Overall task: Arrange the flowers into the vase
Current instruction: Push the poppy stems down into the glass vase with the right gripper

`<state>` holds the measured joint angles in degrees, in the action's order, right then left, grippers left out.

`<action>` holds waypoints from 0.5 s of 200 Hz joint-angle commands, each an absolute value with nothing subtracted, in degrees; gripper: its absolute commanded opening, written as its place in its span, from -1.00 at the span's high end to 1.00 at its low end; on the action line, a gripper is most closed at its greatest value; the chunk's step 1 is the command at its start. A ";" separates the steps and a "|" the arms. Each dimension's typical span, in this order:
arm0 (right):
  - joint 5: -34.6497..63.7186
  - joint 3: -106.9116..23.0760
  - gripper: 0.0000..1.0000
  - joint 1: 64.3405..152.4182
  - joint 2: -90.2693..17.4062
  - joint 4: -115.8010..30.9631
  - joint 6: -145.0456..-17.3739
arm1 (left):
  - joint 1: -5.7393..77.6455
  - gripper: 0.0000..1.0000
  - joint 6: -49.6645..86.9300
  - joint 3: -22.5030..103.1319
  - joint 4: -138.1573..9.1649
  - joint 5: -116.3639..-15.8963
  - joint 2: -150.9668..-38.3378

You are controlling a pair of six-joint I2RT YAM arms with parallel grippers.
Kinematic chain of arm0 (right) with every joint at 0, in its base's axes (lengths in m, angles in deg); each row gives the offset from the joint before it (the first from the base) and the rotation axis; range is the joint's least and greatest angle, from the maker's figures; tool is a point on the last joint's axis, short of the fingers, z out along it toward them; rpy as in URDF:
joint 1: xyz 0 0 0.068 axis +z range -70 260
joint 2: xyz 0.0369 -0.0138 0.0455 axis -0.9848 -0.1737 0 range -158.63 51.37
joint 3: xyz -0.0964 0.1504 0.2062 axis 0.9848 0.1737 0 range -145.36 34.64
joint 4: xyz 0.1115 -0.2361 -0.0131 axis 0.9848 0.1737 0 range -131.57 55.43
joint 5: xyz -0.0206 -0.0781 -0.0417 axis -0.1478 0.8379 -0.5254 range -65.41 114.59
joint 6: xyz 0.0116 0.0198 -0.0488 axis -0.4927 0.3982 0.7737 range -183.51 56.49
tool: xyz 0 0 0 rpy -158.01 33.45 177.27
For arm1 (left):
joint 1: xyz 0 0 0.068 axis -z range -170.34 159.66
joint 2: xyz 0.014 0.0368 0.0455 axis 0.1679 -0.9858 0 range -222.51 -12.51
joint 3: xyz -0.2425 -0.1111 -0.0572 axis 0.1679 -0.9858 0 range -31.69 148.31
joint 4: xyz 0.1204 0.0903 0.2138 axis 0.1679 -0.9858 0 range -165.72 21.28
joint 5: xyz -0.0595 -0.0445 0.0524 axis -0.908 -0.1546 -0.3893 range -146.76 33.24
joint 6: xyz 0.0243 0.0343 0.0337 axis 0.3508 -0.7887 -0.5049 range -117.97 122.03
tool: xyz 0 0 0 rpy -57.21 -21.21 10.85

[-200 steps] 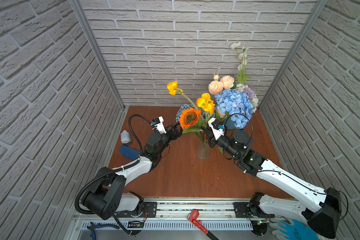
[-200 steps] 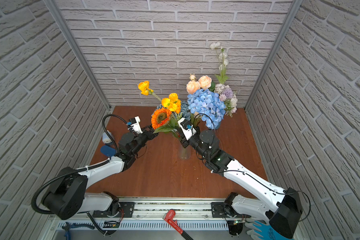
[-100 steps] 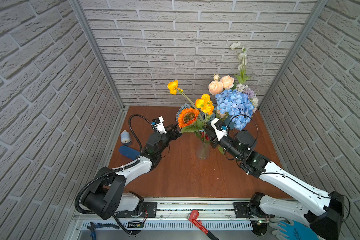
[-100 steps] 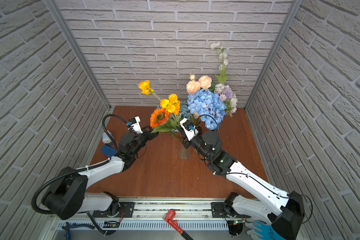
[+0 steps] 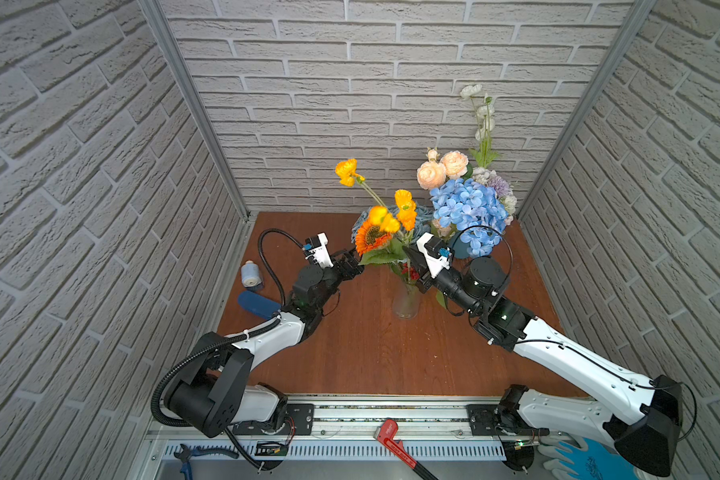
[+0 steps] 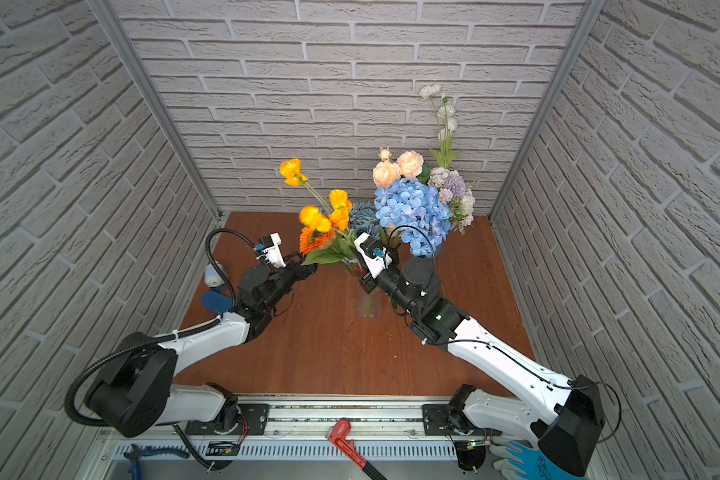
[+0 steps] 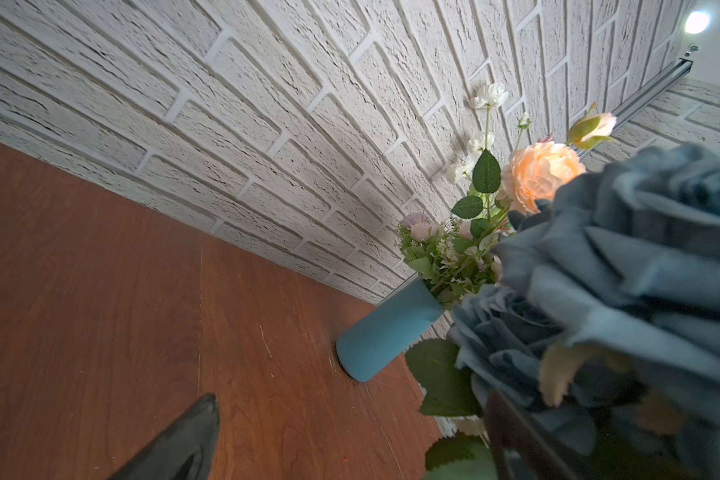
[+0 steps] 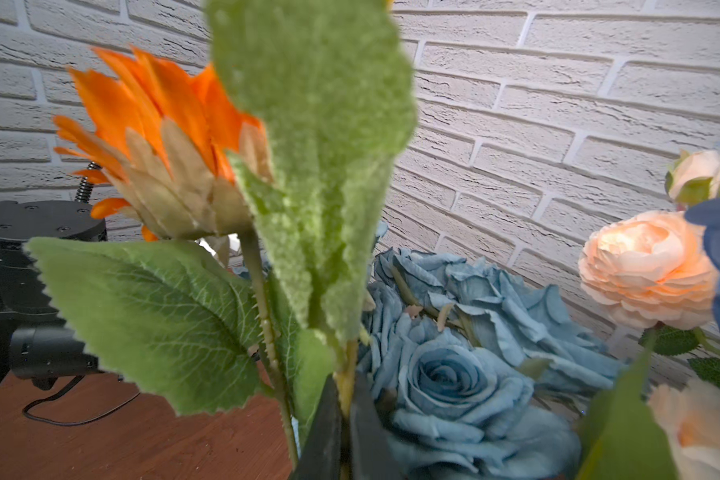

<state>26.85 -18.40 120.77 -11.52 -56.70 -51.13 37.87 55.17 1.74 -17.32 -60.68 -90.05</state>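
Currently: placement step, glass vase. Notes run from the front of the table (image 5: 371, 353) back to the wall

- Right gripper (image 8: 344, 415): fingers pinched together on a pale yellow-green stem (image 8: 346, 374), which passes straight up between them. Fuzzy green leaves hide the bloom above; it looks to belong to the yellow-orange spray (image 5: 404, 208), not certain
- Left gripper (image 5: 350, 266): fingers wide apart, holding nothing, just beside the sunflower's lower leaf
- Glass vase (image 5: 407, 297): upright at mid-table, below the right gripper. Stems enter its mouth; the gripper hides how deep the held one sits
- Orange sunflower (image 5: 371, 239) and the yellow-orange spray lean from this vase toward the left arm. One yellow bloom is blurred
- Dusty-blue roses (image 8: 454, 386): just behind these stems; which vase they sit in cannot be told
- Blue vase (image 7: 387, 332): at the back wall, holding blue hydrangea (image 5: 468, 212), peach roses (image 5: 441, 170), lilac clusters (image 5: 495, 187) and tall white buds (image 5: 481, 112)

Judgement: held stem is being seated or straightened among those already in. Next move calls for settling it low in the glass, then parting the fingers and backing out clear of the leaves, so nothing drags and the light vase stays upright
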 commanded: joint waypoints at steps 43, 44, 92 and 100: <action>33.22 -15.16 0.88 120.74 -8.72 -52.53 -56.09 | 38.11 -0.97 54.52 1.62 -13.80 -60.62 -89.91; 33.39 -15.09 0.88 120.76 -8.69 -52.50 -56.20 | 38.13 -0.96 54.55 1.62 -13.79 -60.67 -89.93; 40.23 -18.14 0.88 120.71 -6.92 -51.64 -60.40 | 38.17 -0.97 55.15 2.50 -13.39 -61.20 -91.12; 40.69 -19.42 0.88 120.69 -7.35 -50.37 -59.93 | 38.16 -0.96 55.36 2.50 -13.06 -61.24 -91.31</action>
<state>34.17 -16.11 120.77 -8.00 -53.36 -57.62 37.91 55.24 1.72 -17.25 -60.73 -90.48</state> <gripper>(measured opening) 0.066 0.982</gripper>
